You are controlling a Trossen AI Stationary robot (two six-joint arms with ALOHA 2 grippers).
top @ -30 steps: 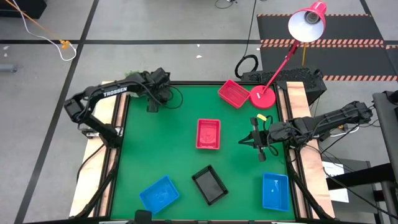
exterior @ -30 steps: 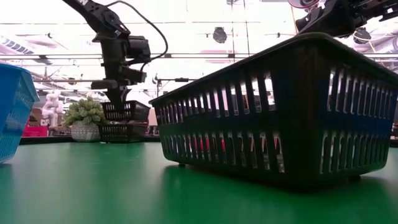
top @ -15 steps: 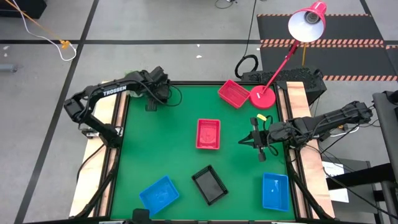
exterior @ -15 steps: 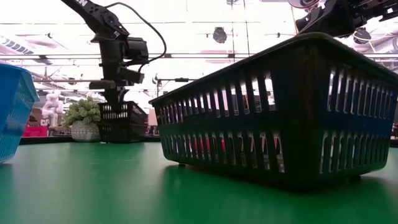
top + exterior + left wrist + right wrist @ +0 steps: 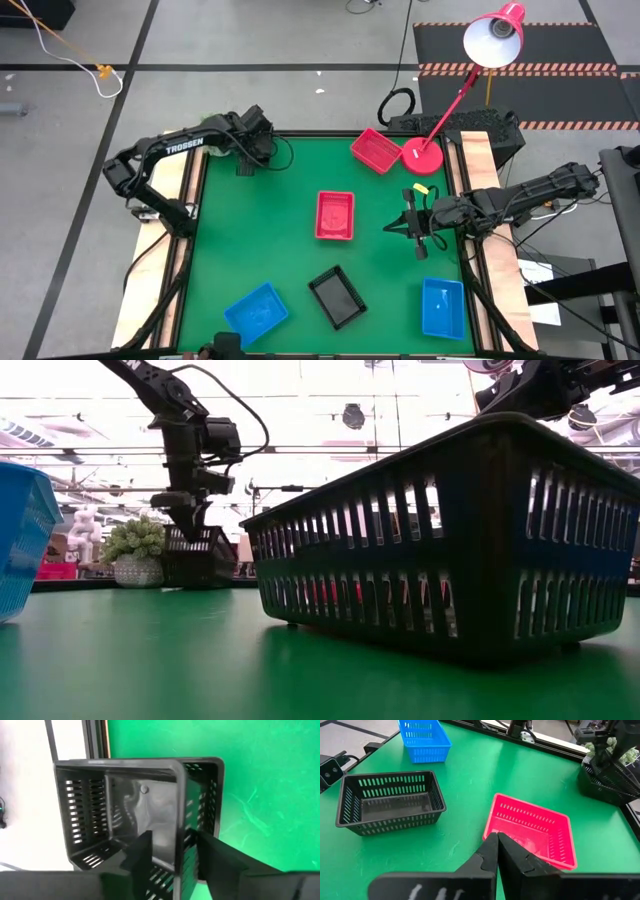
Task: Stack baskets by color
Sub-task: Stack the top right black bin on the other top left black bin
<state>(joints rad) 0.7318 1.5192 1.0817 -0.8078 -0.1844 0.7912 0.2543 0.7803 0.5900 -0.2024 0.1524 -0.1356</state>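
Green matting covers the worktop [image 5: 300, 260], which has pale wooden side rails and stands on a grey floor marked with dark lines. Beyond its far right corner a red desk lamp [image 5: 492, 32] leans over from a round red base [image 5: 422, 154], and red-and-white hazard striping lies on the floor behind it. From table height, ceiling lights and a fuzzy green ball plant [image 5: 137, 538] in a pale pot show in the room behind.

The left end effector [image 5: 172, 851] sits at the far left corner, its fingers a moderate way apart on either side of one wall of the black stacked baskets [image 5: 130, 810]; contact with that wall cannot be confirmed. The stack rests on the mat directly under it, hard against the worktop's edge.

The right end effector [image 5: 497, 851] hovers over the right side with its fingers pressed together, holding nothing. Just ahead of its tips lies a red-pink basket [image 5: 532, 827] near the middle of the mat. Further off to one side of it is a lone black basket [image 5: 390, 800], and beyond that a blue basket [image 5: 424, 740]. A second blue basket [image 5: 442, 306] lies nearer the front right corner, and another red-pink basket [image 5: 374, 149] sits touching the lamp base.
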